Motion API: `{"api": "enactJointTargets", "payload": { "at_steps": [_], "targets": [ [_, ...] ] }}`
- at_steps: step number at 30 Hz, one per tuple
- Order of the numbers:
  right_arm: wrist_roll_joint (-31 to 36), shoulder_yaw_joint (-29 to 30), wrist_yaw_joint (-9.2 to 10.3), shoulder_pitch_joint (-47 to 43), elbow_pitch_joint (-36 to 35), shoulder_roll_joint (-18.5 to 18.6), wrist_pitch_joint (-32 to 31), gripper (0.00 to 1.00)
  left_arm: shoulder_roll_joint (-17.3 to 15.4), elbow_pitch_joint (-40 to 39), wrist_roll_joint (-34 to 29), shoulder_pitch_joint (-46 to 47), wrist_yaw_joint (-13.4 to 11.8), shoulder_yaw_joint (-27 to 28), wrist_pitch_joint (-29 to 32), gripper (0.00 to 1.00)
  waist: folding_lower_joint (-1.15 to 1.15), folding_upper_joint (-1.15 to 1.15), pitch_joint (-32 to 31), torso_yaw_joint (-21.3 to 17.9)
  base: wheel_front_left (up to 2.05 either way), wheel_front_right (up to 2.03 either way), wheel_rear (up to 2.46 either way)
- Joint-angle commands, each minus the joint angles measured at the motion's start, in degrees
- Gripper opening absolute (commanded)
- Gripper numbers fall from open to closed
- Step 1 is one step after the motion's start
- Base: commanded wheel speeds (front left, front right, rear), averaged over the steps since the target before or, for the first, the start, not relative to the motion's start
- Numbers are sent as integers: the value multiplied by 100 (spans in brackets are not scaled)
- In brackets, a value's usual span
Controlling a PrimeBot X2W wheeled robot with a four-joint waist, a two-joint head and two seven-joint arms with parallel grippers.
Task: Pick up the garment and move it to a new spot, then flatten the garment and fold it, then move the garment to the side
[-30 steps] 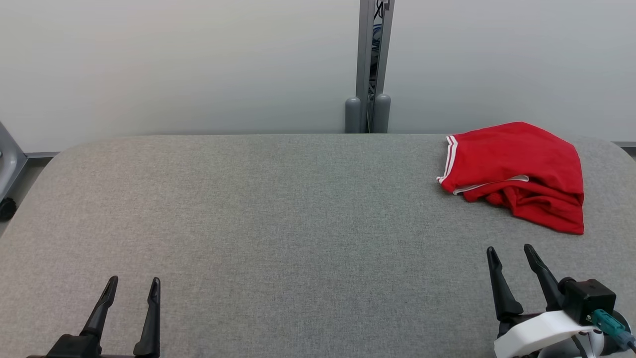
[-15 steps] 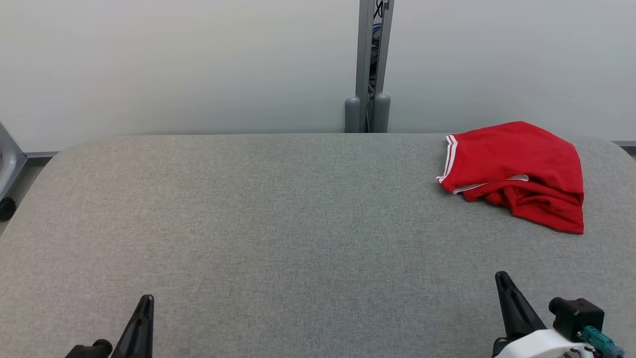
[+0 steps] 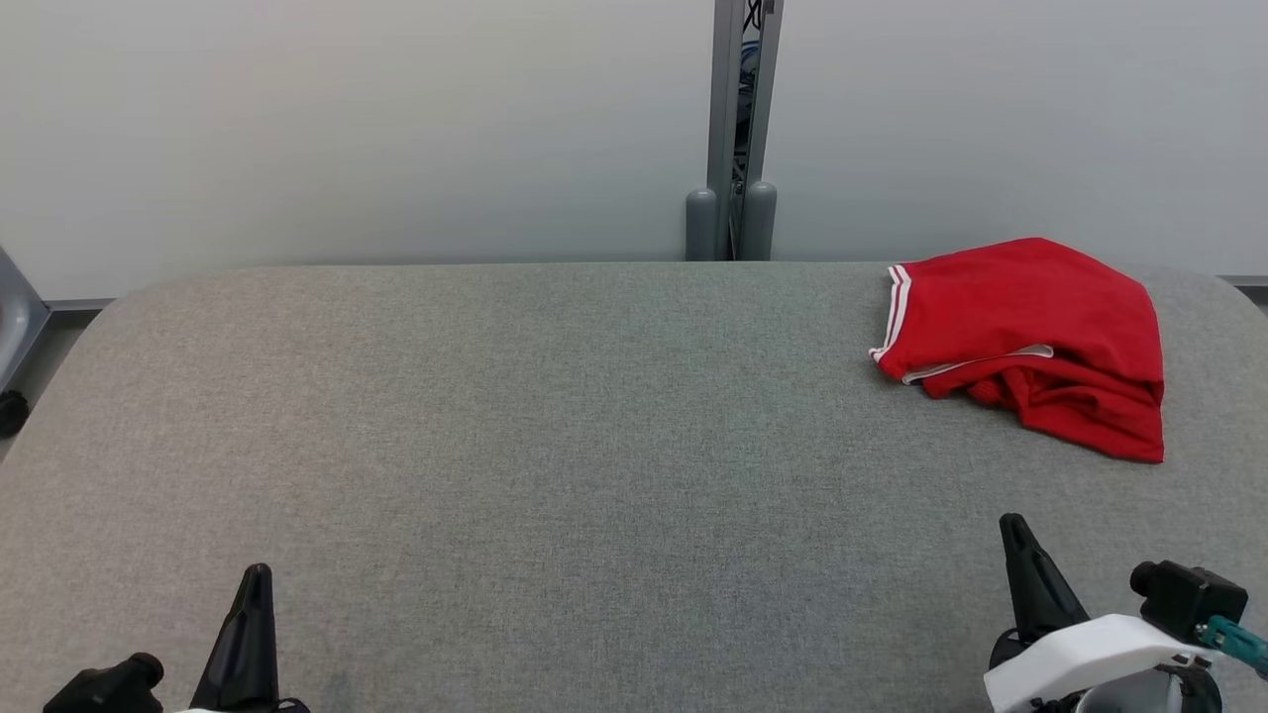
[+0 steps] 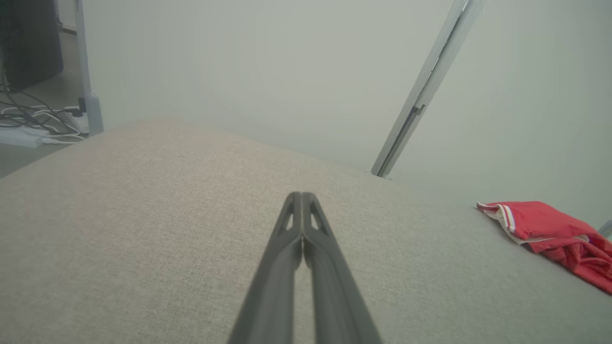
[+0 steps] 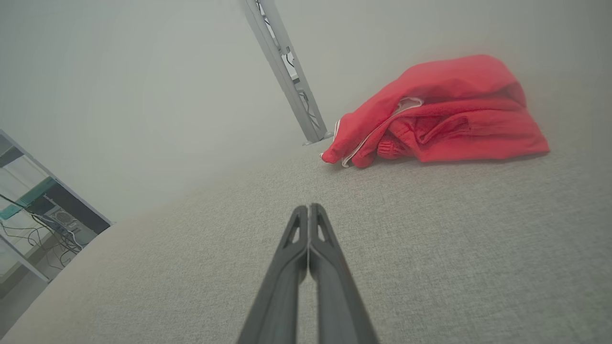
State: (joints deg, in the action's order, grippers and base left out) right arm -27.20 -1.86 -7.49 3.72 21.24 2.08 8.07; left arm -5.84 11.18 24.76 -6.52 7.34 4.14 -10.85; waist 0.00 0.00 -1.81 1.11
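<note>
While garment (image 3: 1030, 317) lies crumpled, post (image 3: 733, 129) beyond table (image 3: 555, 416)

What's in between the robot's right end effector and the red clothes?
Nothing: the right wrist view shows bare grey tabletop between the right end effector and the red garment.

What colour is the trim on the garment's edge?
White stripes on the red garment; the head view shows it best.
</note>
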Motion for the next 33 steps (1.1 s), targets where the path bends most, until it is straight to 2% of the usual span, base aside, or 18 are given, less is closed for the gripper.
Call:
{"api": "enactJointTargets", "payload": {
  "at_steps": [1,15,33],
  "targets": [
    [-306,40,0,227,-45,41,-67,0,-28,-52,303,212,4,72,60,0,0,0,4,-2,0,0,0],
    [-1537,98,0,510,81,54,-368,0,31,54,1556,481,6,210,345,0,0,0,37,-15,0,0,0],
    [-2799,162,0,797,216,66,-686,0,95,168,2844,754,10,358,647,0,0,0,77,-31,0,0,0]
  ]
}}
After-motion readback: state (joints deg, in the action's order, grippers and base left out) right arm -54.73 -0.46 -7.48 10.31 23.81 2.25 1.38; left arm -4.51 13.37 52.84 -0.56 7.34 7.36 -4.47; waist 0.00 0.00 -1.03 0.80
